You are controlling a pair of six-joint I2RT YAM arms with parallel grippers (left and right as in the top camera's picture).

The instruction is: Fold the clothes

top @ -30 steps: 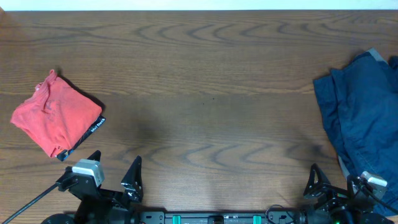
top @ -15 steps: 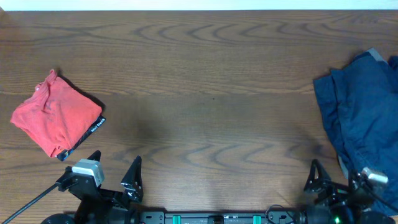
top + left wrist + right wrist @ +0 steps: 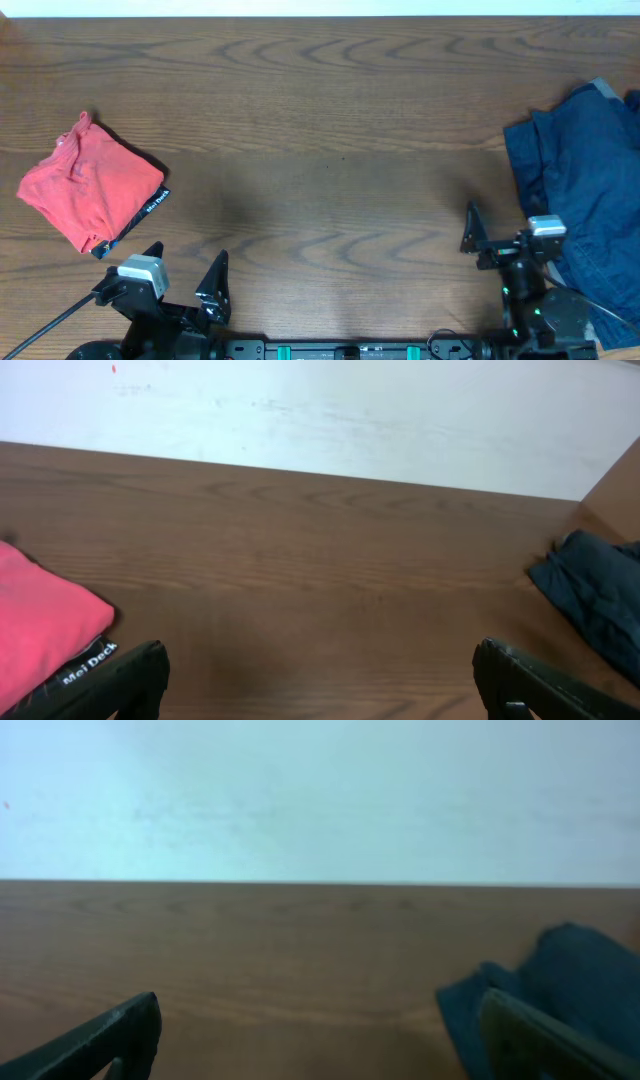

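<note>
The left gripper (image 3: 186, 256) stood at about 7 o'clock on the worktop (image 3: 330, 120), close to the near edge, its jaws spread wide and holding nothing. In its wrist view, the two dark fingertips (image 3: 130, 672) framed bare wood. Just off toward 10 o'clock from it lay the coral-red T-shirt (image 3: 90, 190), bunched into a rough square and resting flat on the wood, apart from the gripper. A black strip with white lettering (image 3: 153, 203) poked out from under the shirt's 4 o'clock corner; the left wrist view showed the same strip (image 3: 85, 663) beside the red cloth (image 3: 40, 630).

The right gripper (image 3: 505, 236) stood at about 4 o'clock, its jaws also wide apart and empty. One finger was over bare wood. The other was at the edge of the dark navy garment (image 3: 580, 190), and whether it touched the cloth could not be told. That garment lay crumpled at 3 o'clock, spilling past the worktop's right edge, and showed at the right of both wrist views (image 3: 600, 590) (image 3: 560, 980).

The worktop was dark brown with a strong, wavy grain, and bare between the two garments. Beyond its far edge, at 12 o'clock, rose a plain pale wall (image 3: 320, 800), faintly smudged in the left wrist view (image 3: 320, 410).
</note>
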